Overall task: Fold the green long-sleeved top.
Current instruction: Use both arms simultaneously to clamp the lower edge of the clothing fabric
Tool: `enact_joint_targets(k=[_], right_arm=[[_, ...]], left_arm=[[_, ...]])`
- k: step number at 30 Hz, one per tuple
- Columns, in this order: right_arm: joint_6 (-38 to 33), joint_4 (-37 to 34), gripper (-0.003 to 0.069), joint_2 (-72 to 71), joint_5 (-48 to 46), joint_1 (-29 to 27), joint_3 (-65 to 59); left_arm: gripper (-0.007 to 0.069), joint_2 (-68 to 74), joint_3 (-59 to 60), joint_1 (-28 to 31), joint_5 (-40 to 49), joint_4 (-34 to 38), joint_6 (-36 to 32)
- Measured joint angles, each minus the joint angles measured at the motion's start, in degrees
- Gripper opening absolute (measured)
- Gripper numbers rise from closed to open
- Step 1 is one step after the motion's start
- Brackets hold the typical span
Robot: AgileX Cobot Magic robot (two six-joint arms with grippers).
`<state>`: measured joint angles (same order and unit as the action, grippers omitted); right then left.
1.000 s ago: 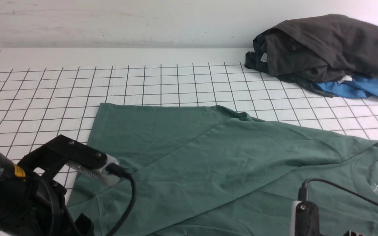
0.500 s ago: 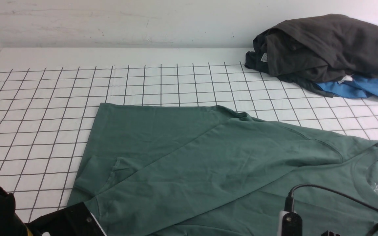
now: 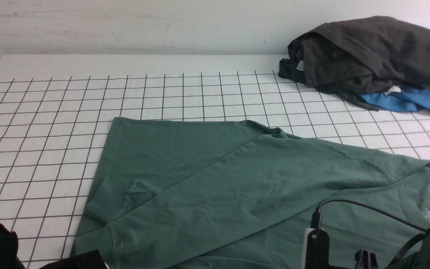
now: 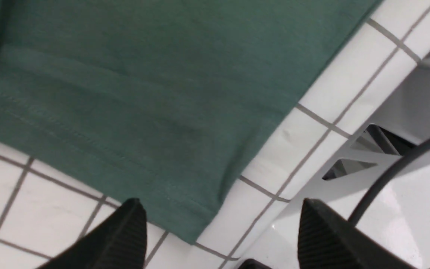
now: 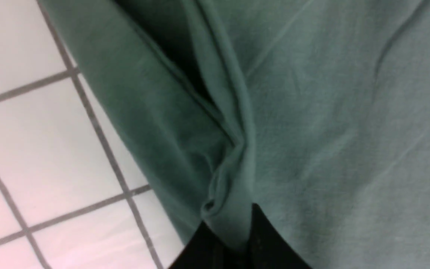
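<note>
Now right gripper (image 5: 233, 233) pinches the green top (image 5: 330, 130); left gripper (image 4: 220, 203) gapes.

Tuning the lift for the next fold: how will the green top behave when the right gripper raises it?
Likely floppy: the green long-sleeved top puckers into a soft ridge where the right gripper pinches it, so it should drape. Probably light for its spread: it lies thin and flat on the grid mat. Matte knit, so slipping looks unlikely.
</note>
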<state>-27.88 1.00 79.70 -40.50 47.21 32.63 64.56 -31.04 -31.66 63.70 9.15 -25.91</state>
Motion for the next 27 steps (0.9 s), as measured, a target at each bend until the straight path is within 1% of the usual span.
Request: enact_joint_targets(k=[4, 8, 10, 14, 23, 27], right_arm=[[0.02, 1.46, 0.0004, 0.0, -5.94, 0.0, 4.64], [0.02, 2.43, 0.0004, 0.0, -11.57, 0.0, 9.05], [0.02, 2.66, 0.0004, 0.04, -13.27, 0.0, 10.58], [0.11, 2.91, 0.0004, 0.06, -14.97, 0.0, 13.01], [1.77, 3.03, 0.0004, 0.06, -15.66, -0.17, 13.85], [4.46, 2.73, 0.0004, 0.06, -15.6, -2.75, 13.9]], left_arm=[[0.0496, 0.0, 1.73, -4.26, -1.13, 0.74, -3.12], [0.0496, 0.36, 2.58, -8.48, -1.18, -1.71, -3.54], [0.0493, 1.04, 2.58, -9.3, -1.64, -2.22, -3.54], [0.0488, 4.69, 2.58, -10.4, -4.84, -2.49, -3.54], [0.0486, 11.56, 2.58, -10.39, -12.3, -3.97, -3.37], [0.0486, 12.37, 2.58, -10.39, -13.5, -2.72, -3.22]])
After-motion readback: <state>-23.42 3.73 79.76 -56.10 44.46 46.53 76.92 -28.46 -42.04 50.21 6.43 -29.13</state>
